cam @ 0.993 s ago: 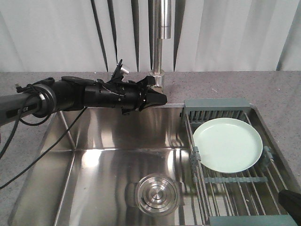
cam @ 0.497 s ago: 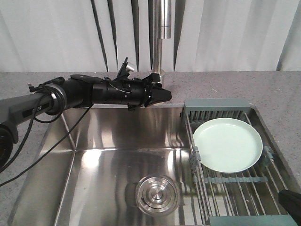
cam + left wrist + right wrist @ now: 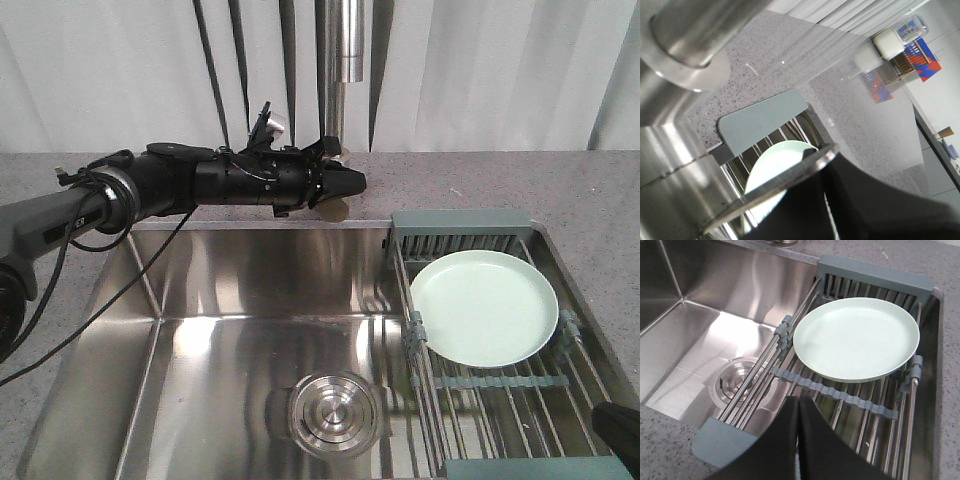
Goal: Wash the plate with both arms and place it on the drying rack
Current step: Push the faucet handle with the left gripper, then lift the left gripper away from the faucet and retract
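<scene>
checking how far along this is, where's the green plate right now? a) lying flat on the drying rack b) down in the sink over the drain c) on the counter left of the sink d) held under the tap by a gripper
a: the plate lies face up on the steel rods of the drying rack, with no gripper touching it.

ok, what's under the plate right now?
The plate lies flat on the steel rods of the drying rack, which spans the sink. A ribbed grey-green crossbar runs along its near edge. The rods directly beneath are covered.
</scene>
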Motion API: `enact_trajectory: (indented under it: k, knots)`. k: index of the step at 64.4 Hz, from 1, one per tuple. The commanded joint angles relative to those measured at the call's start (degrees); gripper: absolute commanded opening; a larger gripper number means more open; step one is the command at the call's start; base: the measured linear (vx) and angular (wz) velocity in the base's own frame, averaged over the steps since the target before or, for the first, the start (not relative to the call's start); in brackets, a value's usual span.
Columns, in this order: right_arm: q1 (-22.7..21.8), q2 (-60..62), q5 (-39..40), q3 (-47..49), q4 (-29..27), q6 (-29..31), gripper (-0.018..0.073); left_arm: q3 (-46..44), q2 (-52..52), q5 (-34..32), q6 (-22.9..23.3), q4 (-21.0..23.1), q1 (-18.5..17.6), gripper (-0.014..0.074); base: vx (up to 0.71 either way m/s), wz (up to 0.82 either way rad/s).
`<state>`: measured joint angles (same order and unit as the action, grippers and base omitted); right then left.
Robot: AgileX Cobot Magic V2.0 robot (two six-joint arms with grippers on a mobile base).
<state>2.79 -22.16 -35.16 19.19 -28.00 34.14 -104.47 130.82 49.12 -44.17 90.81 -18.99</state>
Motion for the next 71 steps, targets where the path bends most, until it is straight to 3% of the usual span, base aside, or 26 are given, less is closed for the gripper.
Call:
enact_trajectory:
  k: [1,12,19,34,45,52,59,71]
  knots:
    - [-0.1,-0.3,3.8,1.6,-1.2,0.4,-0.0008,-2.2,-4.5,2.7,0.2,4.5,1.0,-0.0006,0.0,0.0]
    - [-0.1,-0.3,3.8,1.6,-1.2,0.4,-0.0008,-2.2,-5.7,11.4,1.0,3.6,1.0,-0.0006,0.0,0.0]
    - [-0.1,-0.3,3.8,1.6,-1.2,0.4,-0.0008,-2.2,-7.5,13.5,4.3,-1.1,1.0,-0.0006,0.0,0.0]
    - [-0.1,-0.3,3.8,1.6,-1.2,0.4,-0.0008,-2.0,-15.0,16.3,15.5,-24.8,1.5,-0.0006,0.0,0.0]
    - [-0.1,-0.3,3.7,1.6,-1.2,0.4,-0.0008,-2.0,-22.0,20.6,23.1,-47.2,1.5,-0.0006,0.0,0.0]
    - [-0.1,-0.3,3.7,1.6,-1.2,0.4,-0.0008,-2.0,-27.1,23.0,25.1,-55.9,1.5,-0.0006,0.0,0.0]
    - [-0.1,-0.3,3.6,1.6,-1.2,0.4,-0.0008,-2.0,-32.5,23.1,26.1,-60.0,1.5,-0.0006,0.0,0.0]
    - [-0.1,-0.3,3.3,1.6,-0.9,0.4,-0.0008,-2.0,-41.3,22.9,26.1,-60.6,1.5,-0.0006,0.0,0.0]
